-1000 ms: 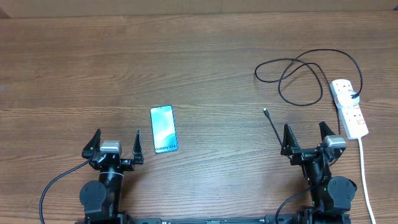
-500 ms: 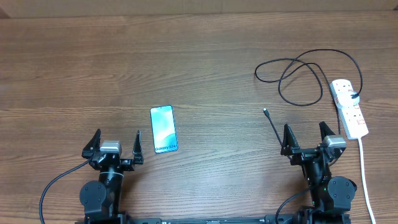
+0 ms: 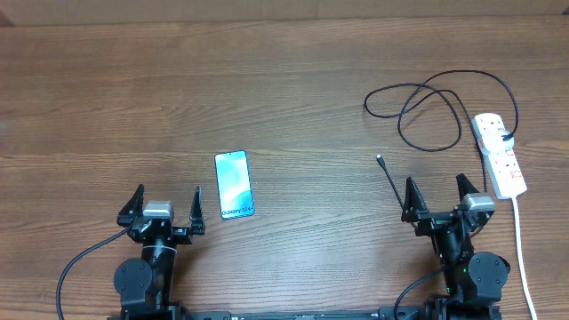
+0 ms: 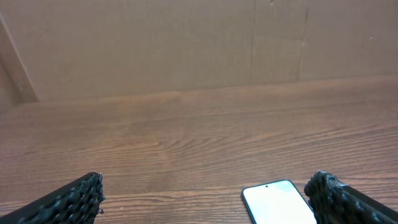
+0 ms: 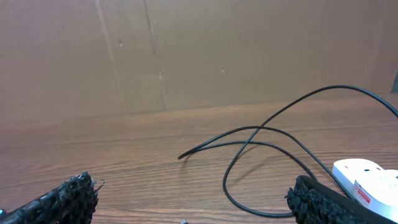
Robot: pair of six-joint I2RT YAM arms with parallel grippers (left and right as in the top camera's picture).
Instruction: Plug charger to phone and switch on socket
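Left gripper [image 3: 167, 192] is sitting at the near left of the table [image 3: 284, 71], fingers spread wide, gripping nothing. Phone [image 3: 234, 184] is lying flat just right of it and slightly farther out, with its screen glowing.

Charger [image 3: 389, 182]: connector tip [image 3: 380, 160] is resting loose on the wood right of centre, well apart from the phone. Its near stretch is running below the left finger of the right gripper [image 3: 436, 182]. The loops are lying farther back.

Right gripper is sitting near right, fingers apart, empty.

Socket [image 3: 499, 153] is lying at the far right with the black plug [image 3: 505, 135] seated in it. Its white cord [image 3: 523, 249] is trailing toward the near edge.
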